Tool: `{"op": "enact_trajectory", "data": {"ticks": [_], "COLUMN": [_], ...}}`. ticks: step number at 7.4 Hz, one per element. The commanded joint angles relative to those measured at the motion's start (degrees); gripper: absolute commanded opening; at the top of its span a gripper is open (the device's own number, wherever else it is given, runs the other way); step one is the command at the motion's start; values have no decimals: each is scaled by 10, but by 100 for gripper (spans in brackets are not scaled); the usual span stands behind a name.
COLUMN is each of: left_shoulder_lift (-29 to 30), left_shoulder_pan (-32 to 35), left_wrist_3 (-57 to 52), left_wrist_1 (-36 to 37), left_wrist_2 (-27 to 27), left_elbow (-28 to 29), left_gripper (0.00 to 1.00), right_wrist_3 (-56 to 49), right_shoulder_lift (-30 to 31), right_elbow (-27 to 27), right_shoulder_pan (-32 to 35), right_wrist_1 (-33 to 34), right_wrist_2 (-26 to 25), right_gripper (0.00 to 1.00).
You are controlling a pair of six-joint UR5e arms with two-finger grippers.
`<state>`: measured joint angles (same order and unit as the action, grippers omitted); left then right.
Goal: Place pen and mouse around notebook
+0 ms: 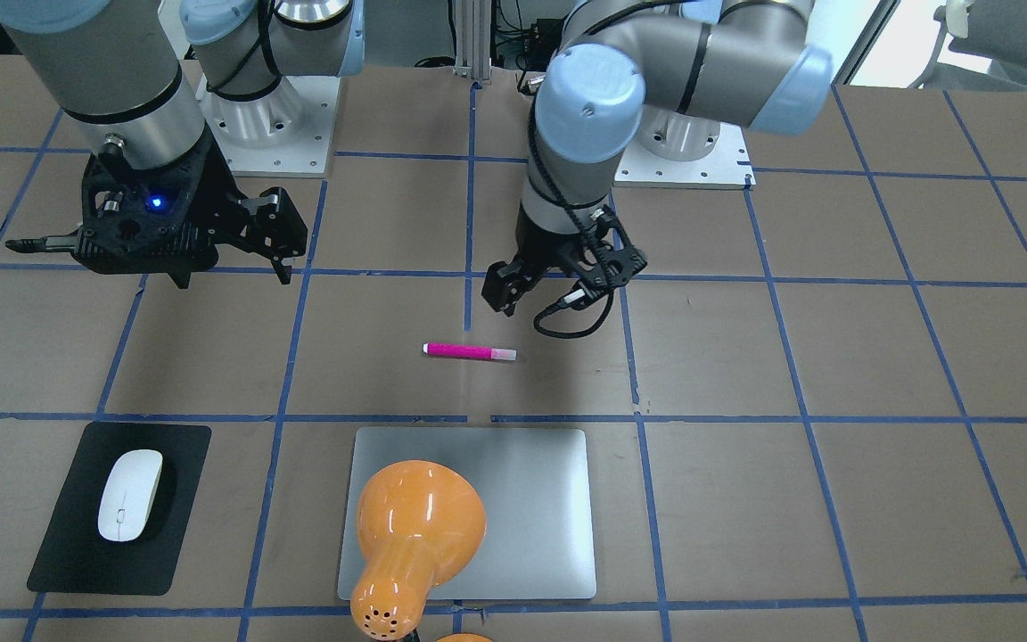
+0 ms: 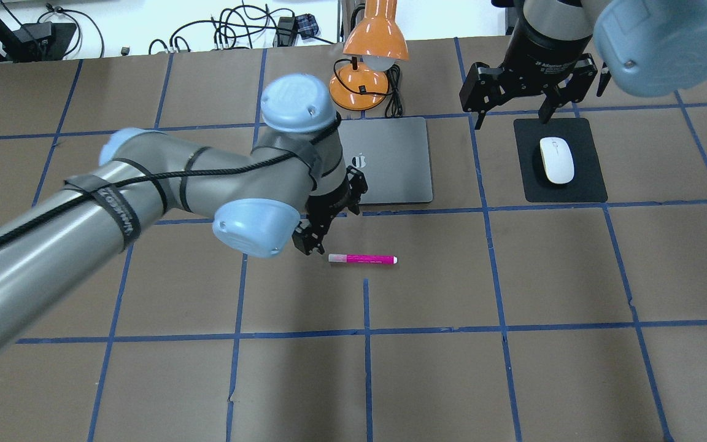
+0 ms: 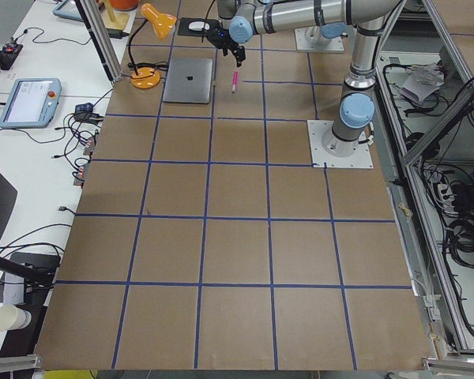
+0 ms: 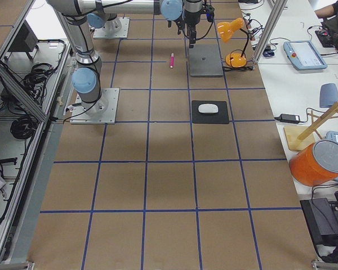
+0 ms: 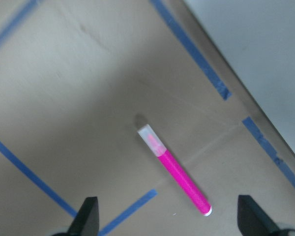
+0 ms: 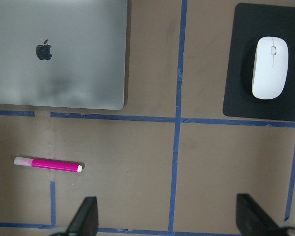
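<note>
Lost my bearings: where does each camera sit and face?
Front-facing: across table, facing robot; left gripper, right gripper.
Overhead: behind robot, looking forward-down; both grippers.
Exterior left: table's end; left gripper.
Exterior right: opposite end; both grippers.
Left wrist: down onto pen; own fingertips.
Right wrist: down onto notebook, mouse; own fingertips.
All share the pen.

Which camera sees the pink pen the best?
The left wrist camera. The pen is biggest there, with its pale cap and pink body easy to tell apart, though slightly blurry. The right wrist, overhead and front views show it whole but smaller; the two side views show only a tiny pink sliver.
</note>
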<state>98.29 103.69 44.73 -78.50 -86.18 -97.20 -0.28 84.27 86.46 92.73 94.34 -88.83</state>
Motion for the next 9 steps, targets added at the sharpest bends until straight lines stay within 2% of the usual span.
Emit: {"op": "enact_trajectory", "data": {"ticks": [1,2,3,5,9], "left_shoulder_lift": [-70,-89,-99,-106,-108], "left_shoulder_pan": [-100,-124,-140,-158,-159], "left_wrist_3": [-296,-402,-462,-461,-459], "left_wrist_1": [-117,-118,-106,-78,-79], "left_wrist_2": [-18,-40,-42,-41,-42], "left_elbow": [53,47,52,47,47], "left_gripper": [100,100,100,100,100], "right_wrist_3": [4,3,4,4,3], "right_shoulder_lift": [2,2,2,3,3], "right_elbow": [0,0,0,0,0], "right_shoulder_pan": [2,2,2,2,2], "right_wrist_1": [-6,-6,-6,-7,-6], "right_wrist_2": [-6,-20,-22,-23,-22], "right_gripper": [100,100,100,100,100]}}
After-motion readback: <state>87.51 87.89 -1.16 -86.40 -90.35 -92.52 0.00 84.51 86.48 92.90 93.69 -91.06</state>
